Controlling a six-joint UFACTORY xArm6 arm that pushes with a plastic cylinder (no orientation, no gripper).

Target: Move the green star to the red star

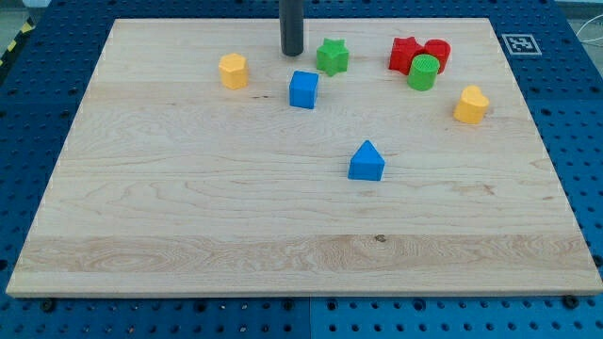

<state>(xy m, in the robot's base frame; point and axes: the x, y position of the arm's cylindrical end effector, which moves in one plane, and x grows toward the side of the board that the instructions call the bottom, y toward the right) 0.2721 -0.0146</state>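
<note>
My tip [292, 53], a bare rod with no jaws to open or close, stands near the frame's upper middle, just left of the green star [332, 56]. The red star [405, 54] lies further right. The approach looks done; next, a steady rightward push.

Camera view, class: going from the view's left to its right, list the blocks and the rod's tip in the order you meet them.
Yellow block → my tip → blue cube → green star → blue triangular block → red star → green cylinder → red cylinder → yellow block at right
</note>
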